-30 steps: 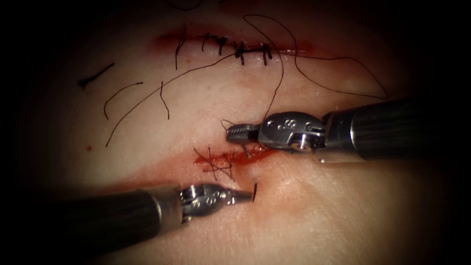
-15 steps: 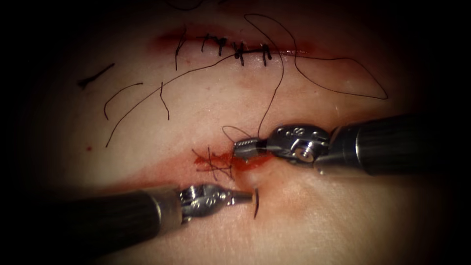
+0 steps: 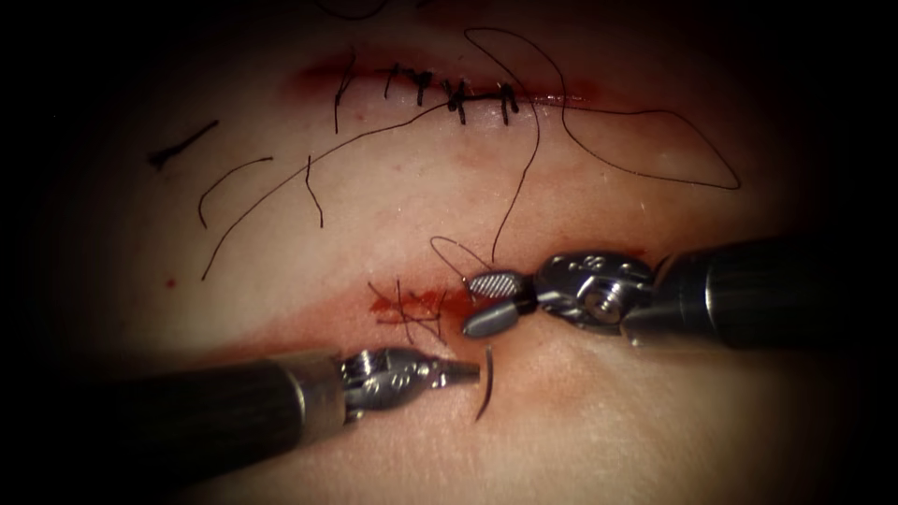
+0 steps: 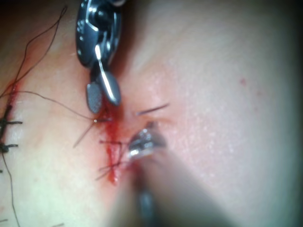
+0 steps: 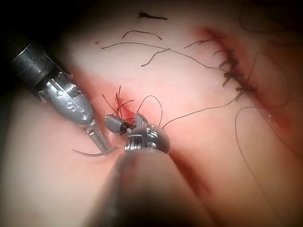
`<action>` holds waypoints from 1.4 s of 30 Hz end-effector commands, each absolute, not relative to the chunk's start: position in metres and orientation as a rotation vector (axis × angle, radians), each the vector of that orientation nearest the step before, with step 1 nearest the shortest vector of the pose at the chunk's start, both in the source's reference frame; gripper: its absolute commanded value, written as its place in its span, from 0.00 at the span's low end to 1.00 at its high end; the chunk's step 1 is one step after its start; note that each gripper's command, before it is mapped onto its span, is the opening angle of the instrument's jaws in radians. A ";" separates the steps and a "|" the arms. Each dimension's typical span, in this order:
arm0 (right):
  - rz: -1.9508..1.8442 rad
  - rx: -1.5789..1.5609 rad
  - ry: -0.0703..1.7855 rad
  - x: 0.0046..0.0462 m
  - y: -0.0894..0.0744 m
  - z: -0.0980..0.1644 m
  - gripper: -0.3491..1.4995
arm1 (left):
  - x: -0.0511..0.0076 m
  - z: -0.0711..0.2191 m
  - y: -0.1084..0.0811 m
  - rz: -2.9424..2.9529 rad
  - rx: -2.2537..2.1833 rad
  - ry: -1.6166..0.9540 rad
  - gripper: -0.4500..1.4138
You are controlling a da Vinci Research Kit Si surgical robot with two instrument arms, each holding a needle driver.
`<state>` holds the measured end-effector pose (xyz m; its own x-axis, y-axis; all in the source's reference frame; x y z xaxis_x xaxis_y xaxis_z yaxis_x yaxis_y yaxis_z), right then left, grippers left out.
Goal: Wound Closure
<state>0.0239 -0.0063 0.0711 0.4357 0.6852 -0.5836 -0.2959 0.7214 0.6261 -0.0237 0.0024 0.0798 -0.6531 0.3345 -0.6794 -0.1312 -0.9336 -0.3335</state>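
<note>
My left tool (image 3: 475, 372) comes in from the lower left, shut on the curved needle (image 3: 485, 385) near its middle. The needle stands just below the middle of the lower cut (image 3: 421, 305); I cannot tell whether its upper end is still in the tissue. My right tool (image 3: 470, 305) hovers over that part of the cut with its jaws open and holds nothing. Thread (image 3: 516, 187) runs from beside its upper jaw up to the stitched upper cut (image 3: 449, 93). In the right wrist view the left tool (image 5: 102, 145) grips the needle (image 5: 92, 153) beside the right tool (image 5: 122, 118).
Dark stitches (image 3: 409, 313) cross the lower cut amid red fluid. Loose cut thread ends (image 3: 234, 178) lie on the tissue at the upper left. A long thread loop (image 3: 655, 150) lies at the upper right. In the left wrist view the right tool (image 4: 104, 105) hangs over the cut.
The right tool came down to the cut's middle and opened its jaws. More of the needle now shows below the left tool's tip, which barely moved.
</note>
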 end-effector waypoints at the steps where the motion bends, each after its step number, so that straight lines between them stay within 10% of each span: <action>1: 0.654 0.426 0.952 0.0229 -0.005 0.071 0.94 | -0.0243 0.080 0.002 2.628 -1.177 -0.355 0.28; 11: 0.720 0.310 0.913 0.0159 -0.004 0.069 0.99 | -0.0243 0.080 0.001 2.641 -1.367 -0.122 0.64; 16: 0.729 0.300 0.906 0.0152 -0.005 0.069 0.99 | -0.0245 0.079 -0.001 2.620 -1.440 -0.017 0.66; 28: 0.716 0.272 0.919 0.0159 -0.007 0.072 0.98 | -0.0270 0.078 0.000 2.533 -1.596 0.111 0.51; 35: 0.705 0.269 0.919 0.0163 -0.009 0.073 0.98 | -0.0270 0.077 0.000 2.528 -1.604 0.106 0.00; 42: 0.691 0.277 0.915 0.0166 -0.009 0.073 0.98 | -0.0273 0.073 -0.002 2.537 -1.656 -0.013 0.00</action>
<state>0.0161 -0.0083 0.0723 0.4152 0.6526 -0.6338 -0.4315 0.7546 0.4943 -0.0267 -0.0015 0.0725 -0.4010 0.0985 -0.9108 -0.0849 -0.9939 -0.0702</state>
